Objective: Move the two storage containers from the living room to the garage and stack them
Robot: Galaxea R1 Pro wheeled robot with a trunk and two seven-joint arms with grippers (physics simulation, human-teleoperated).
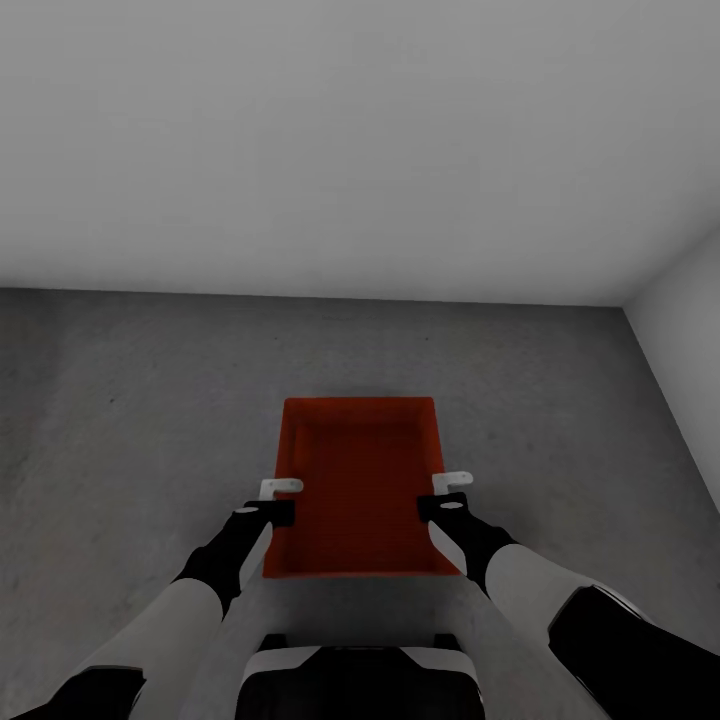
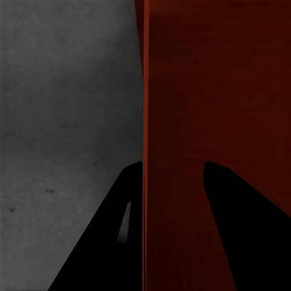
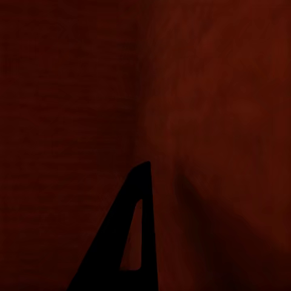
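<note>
Head view: my left gripper (image 1: 283, 488) clamps the storage container (image 1: 360, 490) wall; my right gripper (image 1: 452, 482) grips opposite. No writing shows.

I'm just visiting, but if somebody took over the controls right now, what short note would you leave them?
Left gripper: a finger on each side of the orange bin's left wall.
Right gripper: at the right wall; grip unclear.
Place: grey concrete floor by a white wall.
Whether the bin rests on the floor or hangs above it is unclear, and whether it is one bin or two stacked.
Left: confirm both bins are stacked, then let go.
</note>
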